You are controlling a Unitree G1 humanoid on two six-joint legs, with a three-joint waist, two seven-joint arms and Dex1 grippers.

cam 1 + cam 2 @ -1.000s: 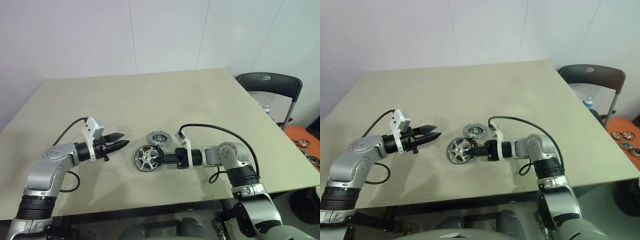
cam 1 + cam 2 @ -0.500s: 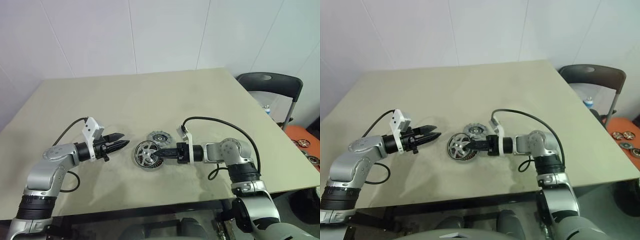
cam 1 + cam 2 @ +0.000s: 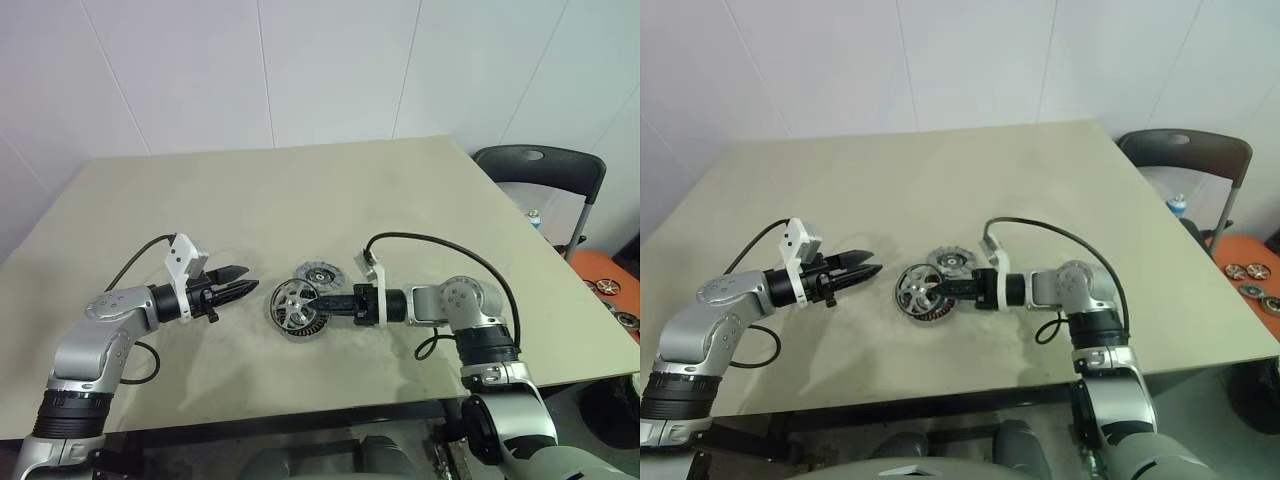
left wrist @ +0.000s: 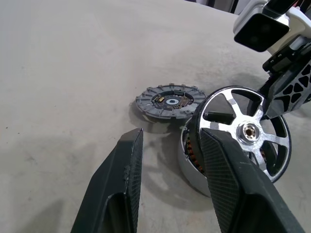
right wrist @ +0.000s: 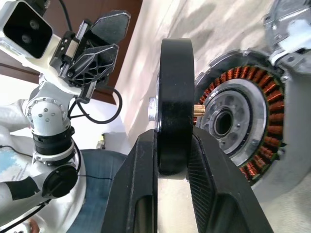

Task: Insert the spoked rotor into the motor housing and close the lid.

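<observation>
So that its shaft can meet the bore, the spoked rotor hangs tilted over the motor housing near the tabletop's front edge, rim pinched by the right gripper; lid just behind; left gripper spread, empty.

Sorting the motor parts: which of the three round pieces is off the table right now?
The spoked rotor, pinched at its dark rim by the right gripper. The motor housing and the lid both lie flat on the table.

right claw gripping spoked rotor, lid behind
</observation>
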